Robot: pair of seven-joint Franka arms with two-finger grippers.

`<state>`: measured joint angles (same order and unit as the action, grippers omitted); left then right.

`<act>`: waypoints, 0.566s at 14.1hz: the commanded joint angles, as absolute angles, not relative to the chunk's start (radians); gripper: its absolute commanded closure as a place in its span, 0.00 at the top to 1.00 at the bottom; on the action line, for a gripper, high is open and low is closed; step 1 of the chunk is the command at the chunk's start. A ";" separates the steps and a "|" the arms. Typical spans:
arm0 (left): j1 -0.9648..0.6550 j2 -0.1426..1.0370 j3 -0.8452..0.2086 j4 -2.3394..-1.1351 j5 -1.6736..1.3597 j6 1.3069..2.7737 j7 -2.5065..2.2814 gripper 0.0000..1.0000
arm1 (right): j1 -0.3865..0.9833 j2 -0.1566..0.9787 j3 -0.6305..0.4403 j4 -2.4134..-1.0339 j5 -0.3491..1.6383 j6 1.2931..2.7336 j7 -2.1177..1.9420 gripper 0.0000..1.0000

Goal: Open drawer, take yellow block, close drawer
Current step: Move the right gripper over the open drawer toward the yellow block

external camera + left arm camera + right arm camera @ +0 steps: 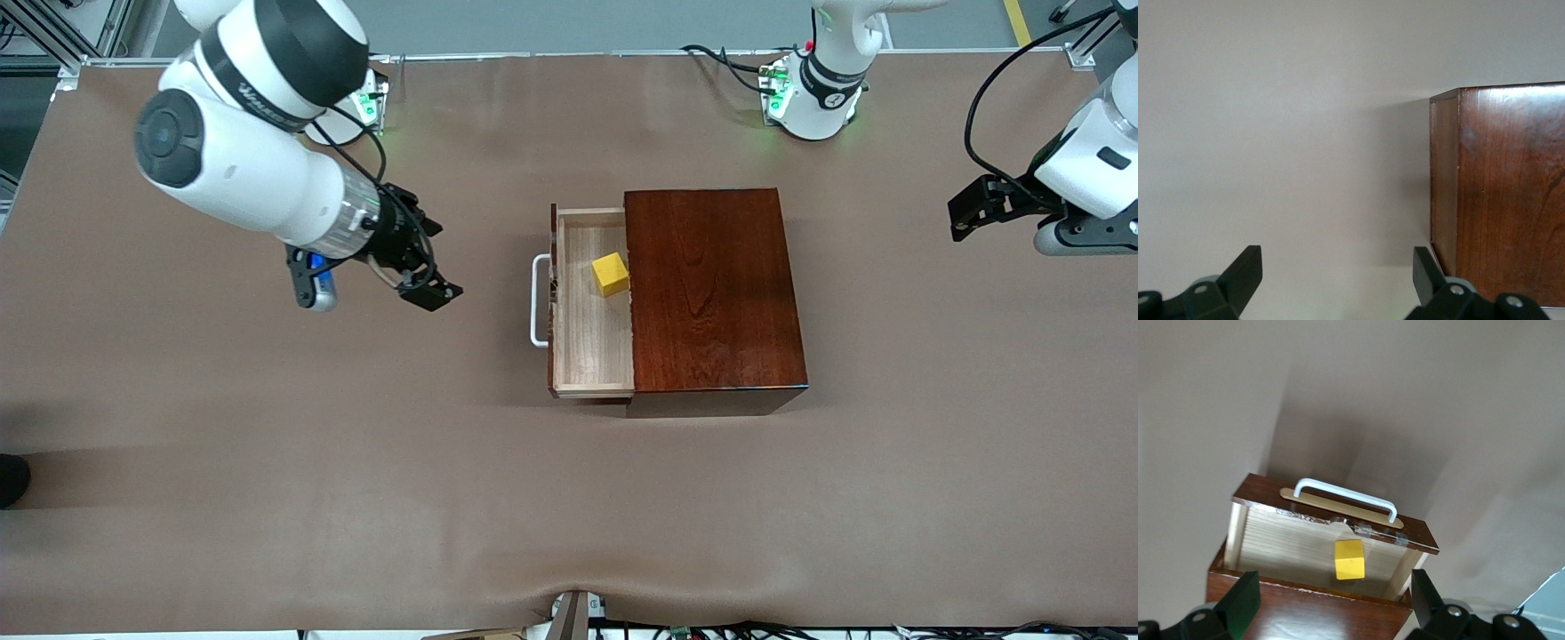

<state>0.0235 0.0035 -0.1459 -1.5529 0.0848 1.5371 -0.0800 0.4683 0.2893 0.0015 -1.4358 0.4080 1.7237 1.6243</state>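
Note:
The drawer (591,338) stands pulled out of the dark reddish-brown box (711,284), its white handle (537,300) toward the right arm's end of the table. The yellow block (611,274) lies in the drawer, close to the box's edge. My right gripper (425,283) is open and empty, up over the bare table off the handle end of the drawer. Its wrist view shows the drawer (1285,540), handle (1345,495) and block (1349,560) past the open gripper (1335,607). My left gripper (969,212) is open and empty and waits over the table at the left arm's end.
The brown table cover (356,462) stretches wide around the box. The left wrist view shows the box's side and corner (1505,193) beside the open left gripper (1338,277). Cables run along the table edge nearest the front camera (711,629).

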 commanded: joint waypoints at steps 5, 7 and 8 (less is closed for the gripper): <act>0.041 -0.008 -0.156 -1.572 0.061 1.546 -0.060 1.00 | 0.639 0.406 0.000 -1.423 0.276 1.808 1.782 1.00; 0.041 0.000 -0.155 -1.572 0.061 1.546 -0.058 1.00 | 0.667 0.436 0.000 -1.427 0.276 1.865 1.819 1.00; 0.041 0.003 -0.155 -1.572 0.061 1.546 -0.058 1.00 | 0.676 0.446 0.000 -1.427 0.276 1.876 1.836 1.00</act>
